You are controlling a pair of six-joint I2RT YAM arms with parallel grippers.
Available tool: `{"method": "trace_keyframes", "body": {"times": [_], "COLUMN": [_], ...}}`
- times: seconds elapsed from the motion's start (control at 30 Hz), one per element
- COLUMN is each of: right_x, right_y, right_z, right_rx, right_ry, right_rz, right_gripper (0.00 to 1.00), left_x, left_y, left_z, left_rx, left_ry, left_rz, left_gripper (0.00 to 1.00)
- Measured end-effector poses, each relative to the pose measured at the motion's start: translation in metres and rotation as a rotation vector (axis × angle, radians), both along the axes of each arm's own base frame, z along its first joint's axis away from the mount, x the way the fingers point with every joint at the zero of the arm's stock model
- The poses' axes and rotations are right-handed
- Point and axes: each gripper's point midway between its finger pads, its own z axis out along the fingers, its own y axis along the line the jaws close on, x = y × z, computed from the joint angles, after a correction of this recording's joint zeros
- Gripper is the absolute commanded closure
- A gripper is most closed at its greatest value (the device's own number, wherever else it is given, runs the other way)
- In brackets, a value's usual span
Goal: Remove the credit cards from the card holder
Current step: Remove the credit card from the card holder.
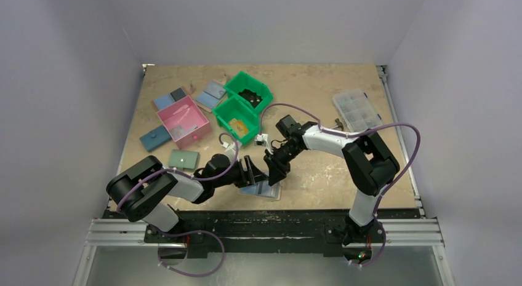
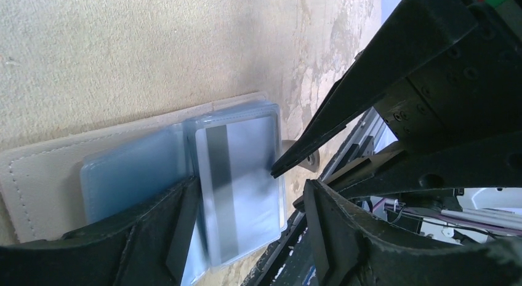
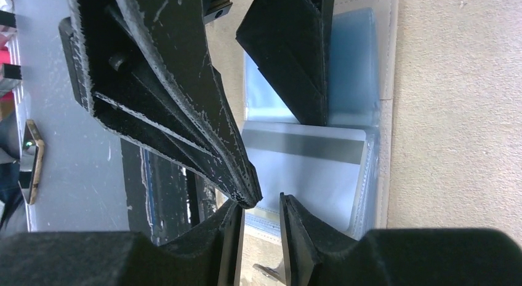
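The card holder [image 1: 263,190] was crowded from above by the left pincer [image 1: 253,173] and right pincer [image 1: 275,171], set close together. Bare bench [image 1: 320,172] was left at its right; the far side was taken by green bins [image 1: 237,117].

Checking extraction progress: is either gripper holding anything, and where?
Left gripper: nothing, open astride the card. Right gripper: jaws at the sleeve edge of the card holder; grip cannot be told.
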Motion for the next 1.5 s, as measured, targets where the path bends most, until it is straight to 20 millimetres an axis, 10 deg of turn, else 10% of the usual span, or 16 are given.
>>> {"method": "trace_keyframes", "body": {"times": [0.4, 0.93, 1.5], "right_x": [0.002, 0.044, 0.049], "right_y": [0.004, -0.013, -0.017], "right_z": [0.009, 0.022, 0.004], "right_rx": [0.04, 0.083, 0.015], "right_ry": [0.041, -0.014, 0.001], "right_rz": [0.004, -0.118, -0.149], "right_gripper": [0.62, 0.48, 0.47], "left_x": [-0.002, -0.006, -0.005], "left_y": [0.003, 0.01, 0.013], "left_z": [0.0, -0.014, -0.017], "left_rx": [-0.008, 0.023, -0.001], "left_ry": [-0.004, 0.05, 0.07], "left_rz": [0.005, 0.028, 0.045], "left_gripper": [0.34, 0.64, 0.63]}}
